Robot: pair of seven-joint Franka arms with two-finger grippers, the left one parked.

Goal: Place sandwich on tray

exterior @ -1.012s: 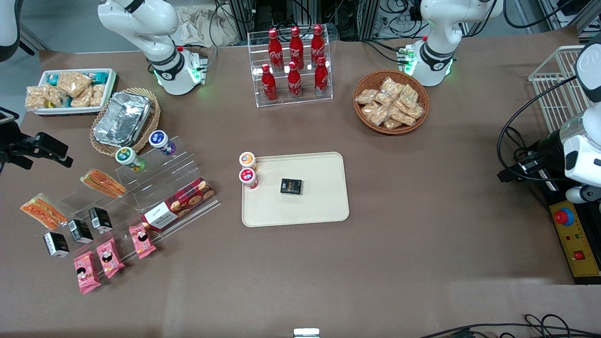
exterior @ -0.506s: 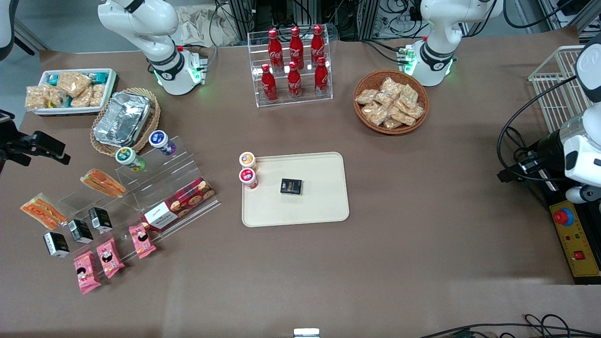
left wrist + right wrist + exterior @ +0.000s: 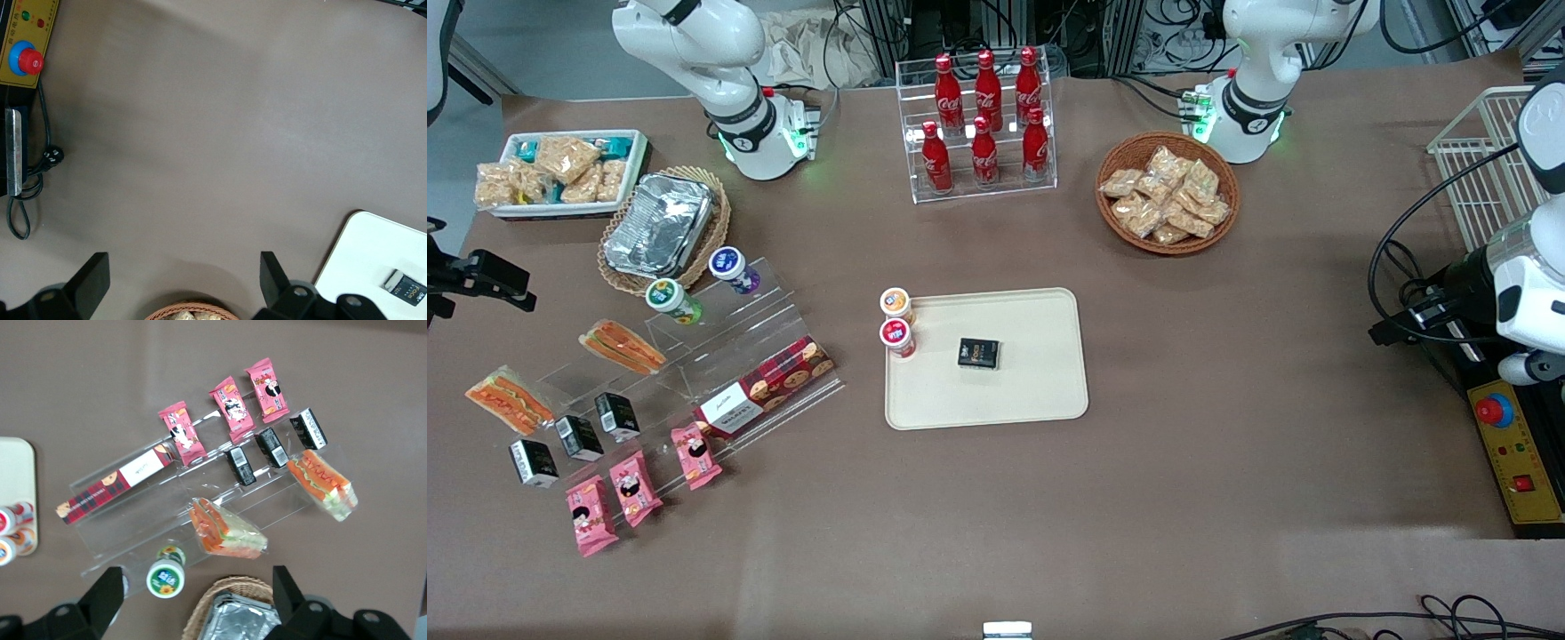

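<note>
Gripper (image 3: 197, 597) hangs high above the clear display stand (image 3: 200, 497), fingers spread wide and empty. Two wrapped sandwiches rest there — the sandwich (image 3: 622, 346) on the stand's upper step, a second wedge (image 3: 508, 399) at its outer end toward the working arm. The tray (image 3: 1040, 391) lies mid-tabletop, well apart, carrying a small black box (image 3: 978, 353).
</note>
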